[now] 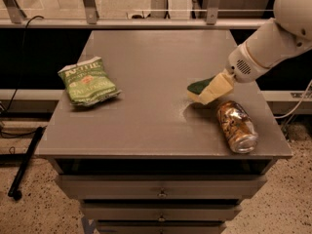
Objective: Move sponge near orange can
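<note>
The sponge [197,87], dark green on top with pale foam below, is at the right of the grey table, just behind the orange can [237,126]. The can lies on its side near the table's front right corner, silver end towards the front. My gripper [213,90] comes in from the upper right on a white arm and is opening at the sponge's right end, covering part of it. The sponge is low over the table, a short gap from the can's back end.
A green crinkled chip bag [87,81] lies at the left of the table [146,126]. Drawers sit below the front edge. A rail and glass panel run along the back edge. A black cable lies on the floor at left.
</note>
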